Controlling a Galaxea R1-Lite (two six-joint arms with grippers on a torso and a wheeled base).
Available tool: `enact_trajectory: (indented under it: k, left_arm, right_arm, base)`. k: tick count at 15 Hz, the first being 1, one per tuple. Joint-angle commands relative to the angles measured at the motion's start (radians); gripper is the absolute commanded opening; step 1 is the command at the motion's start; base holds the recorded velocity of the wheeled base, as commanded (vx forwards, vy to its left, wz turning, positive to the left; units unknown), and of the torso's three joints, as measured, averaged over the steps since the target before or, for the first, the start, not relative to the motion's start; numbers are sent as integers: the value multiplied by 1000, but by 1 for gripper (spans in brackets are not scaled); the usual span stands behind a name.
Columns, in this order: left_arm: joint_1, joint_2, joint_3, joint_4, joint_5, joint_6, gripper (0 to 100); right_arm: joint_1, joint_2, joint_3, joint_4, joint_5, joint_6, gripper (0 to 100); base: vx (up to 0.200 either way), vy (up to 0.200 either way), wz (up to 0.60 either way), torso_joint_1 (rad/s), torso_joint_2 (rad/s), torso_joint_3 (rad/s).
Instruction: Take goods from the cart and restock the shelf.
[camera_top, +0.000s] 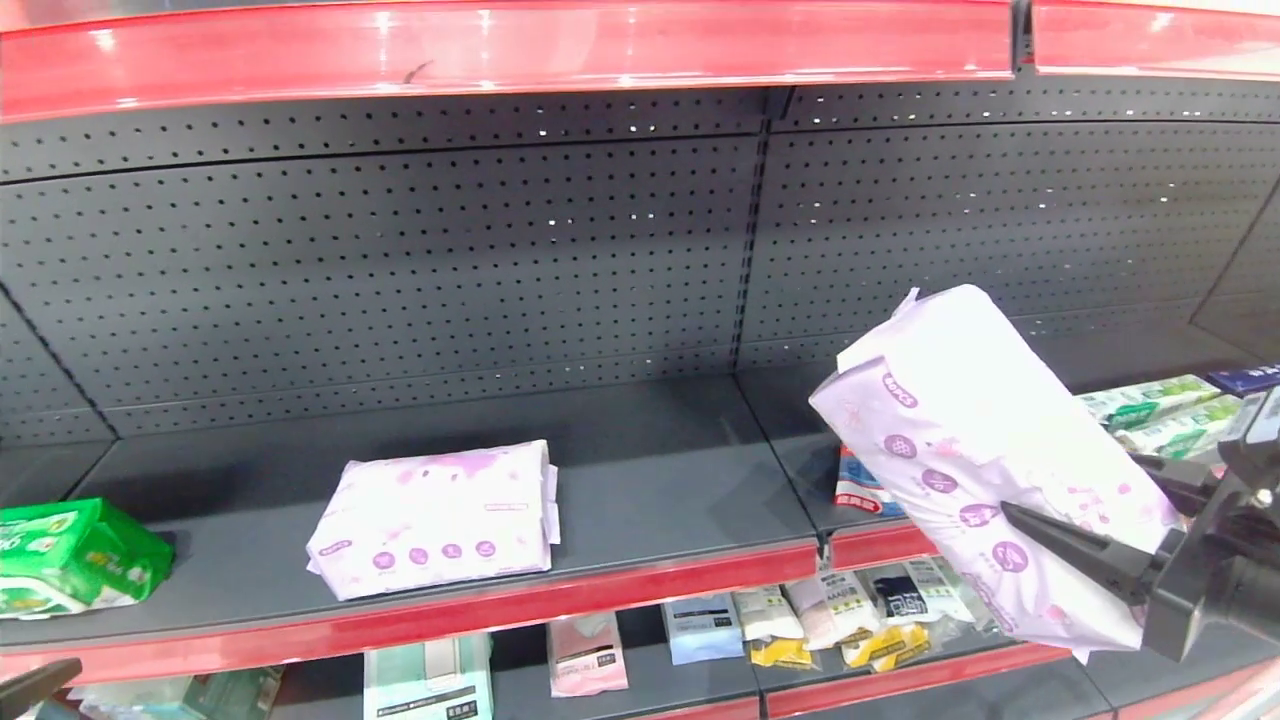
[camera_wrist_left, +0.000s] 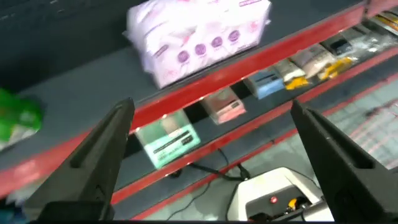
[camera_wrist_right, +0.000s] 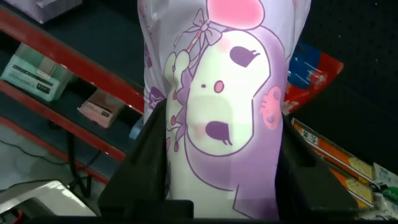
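Where right pincer (camera_wrist_right: 221, 149) grips, purple pack (camera_top: 960, 420), tilted

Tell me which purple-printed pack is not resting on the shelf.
The tilted pack clamped in the right tool; the other pack lies flat on the shelf.

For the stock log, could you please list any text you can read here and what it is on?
Nothing reads clearly.
Held purple pack, in the right gripper: badge print too blurred.
Second purple pack, on the shelf: too small.
Green pack: blurred.
Lower-shelf packets: too small.
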Motion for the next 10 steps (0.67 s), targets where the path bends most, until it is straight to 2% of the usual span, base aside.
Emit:
enact_trajectory:
  k: [1, 5, 7, 10]
  left_arm:
    - [0, -41, 25, -1, 1, 7, 100]
    - [0, -54, 56, -1, -1, 13, 100]
    - [0, -86, 85, 1, -5, 11, 100]
    - [0, -178, 146, -1, -7, 8, 100]
  right_arm:
    - [5, 19, -1, -2, 1, 2, 0]
    - [5, 8, -12, 0, 3, 4, 0]
    - [8, 21, -67, 1, 17, 2, 0]
    - [34, 182, -182, -6, 26, 7, 0]
  base:
    - [0, 0, 600, -2, -2, 12]
    - [0, 0, 600, 8, 4, -1]
    - [0, 0, 0, 0, 0, 0]
    - [0, 0, 0, 0, 0, 0]
